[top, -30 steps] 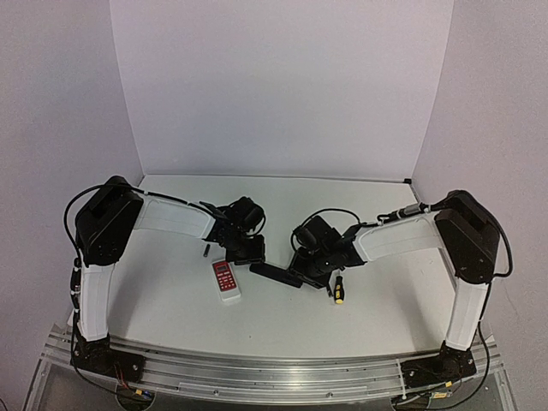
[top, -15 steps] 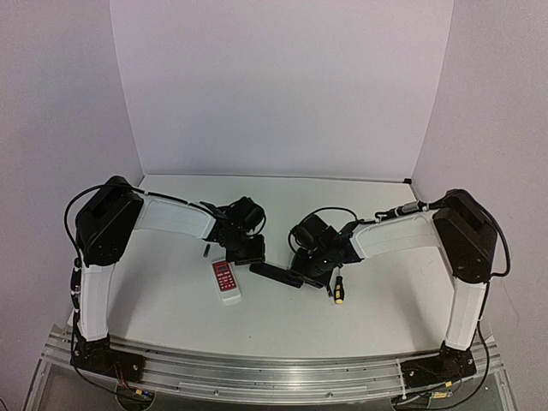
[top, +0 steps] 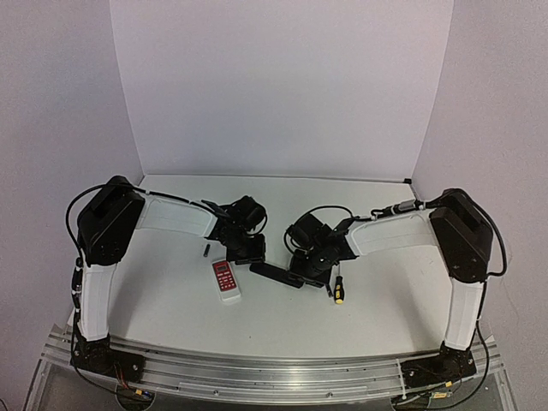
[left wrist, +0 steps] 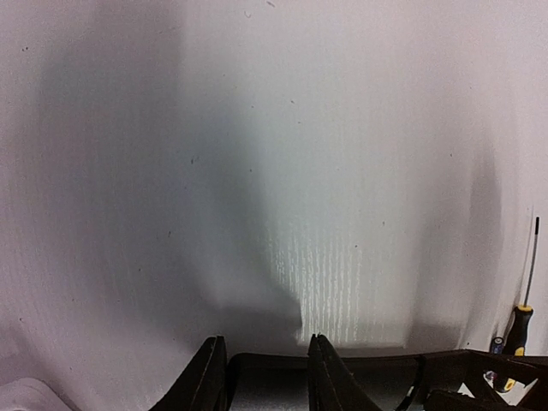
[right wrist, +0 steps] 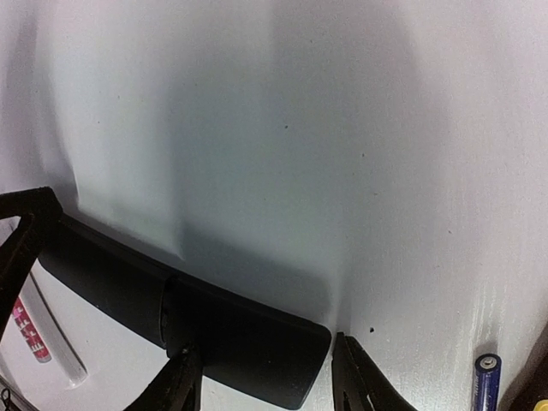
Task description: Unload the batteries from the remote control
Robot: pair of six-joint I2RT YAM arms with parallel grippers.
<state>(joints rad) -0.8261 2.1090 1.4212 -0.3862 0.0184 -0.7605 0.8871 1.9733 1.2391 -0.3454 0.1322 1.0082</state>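
Now, remote control (top: 276, 275): flat on counter (top: 171, 300), between both arms.
Right pincer (right wrist: 265, 347): astride remote control's right end; pinching or not, cannot tell.
Left pincer (left wrist: 265, 342): at left end; grip unclear.
Battery (right wrist: 486, 381): loose, right of remote control.

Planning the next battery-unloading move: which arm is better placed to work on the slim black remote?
Right. The right gripper straddles one end of the slim black rectangular remote control, with its jaws either side; the left gripper sits at the far end, apparently holding it steady.
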